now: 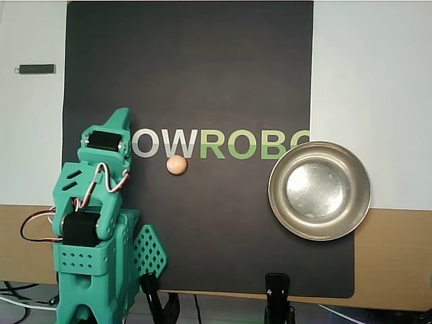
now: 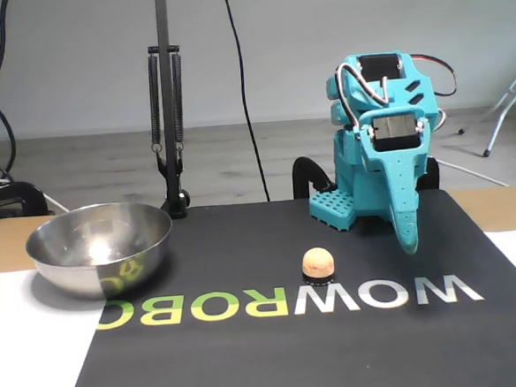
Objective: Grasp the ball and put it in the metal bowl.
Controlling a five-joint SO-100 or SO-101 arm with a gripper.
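Ball (image 1: 177,165) on mat under "W", apart from metal bowl (image 1: 319,190). Fingers (image 2: 407,241) clenched, empty, parked beside ball. Suggest: spread fingers wide, drop straight over ball, squeeze gently or it tips.

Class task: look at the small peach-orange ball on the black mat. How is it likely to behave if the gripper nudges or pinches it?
The small peach-orange ball is round and sits on a small black ring on the flat black mat, so a nudge would probably tip it. Its smooth surface may let it squirt out of an off-centre pinch. It looks rigid; its weight cannot be judged.
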